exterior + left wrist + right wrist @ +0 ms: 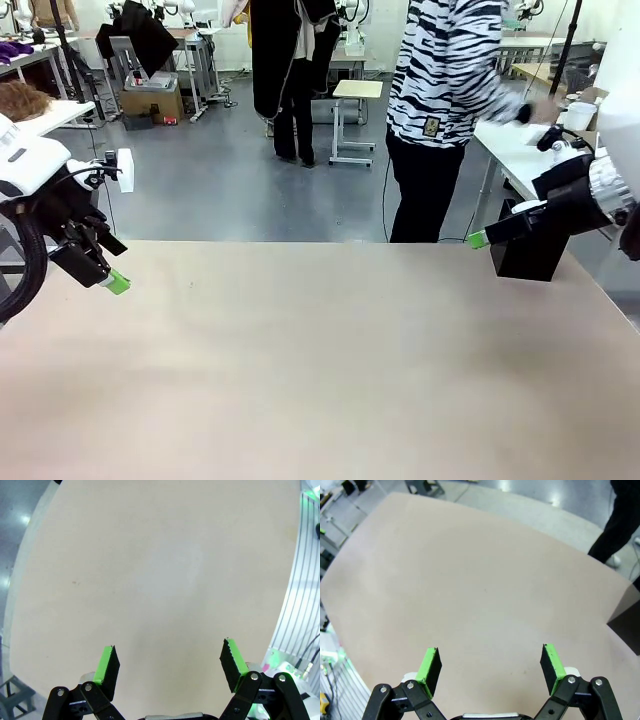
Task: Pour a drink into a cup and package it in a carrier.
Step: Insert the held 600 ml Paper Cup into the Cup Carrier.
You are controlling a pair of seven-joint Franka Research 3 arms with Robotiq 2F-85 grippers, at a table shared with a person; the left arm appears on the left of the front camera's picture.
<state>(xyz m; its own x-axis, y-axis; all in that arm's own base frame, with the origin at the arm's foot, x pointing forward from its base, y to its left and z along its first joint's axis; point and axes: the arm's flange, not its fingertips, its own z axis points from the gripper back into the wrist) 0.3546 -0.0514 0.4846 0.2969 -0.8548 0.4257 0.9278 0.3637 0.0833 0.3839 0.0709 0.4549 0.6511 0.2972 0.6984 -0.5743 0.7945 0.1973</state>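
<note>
Waiting with both sets of fingers spread wide and empty over the bare beige counter (320,370).
Only the right gripper (491,667) is near the black square box (530,250) just behind the right fingers.

Count on and around the beige tabletop (320,370)

Two black grippers with green pads, one at left (112,278), one at right (480,238); one black square box (530,250) far right; one person in a zebra-striped top (450,70) beyond.

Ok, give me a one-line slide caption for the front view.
Both arms wait with jaws open over the bare table, black box at its far right, while a person turns to a side table.
</note>
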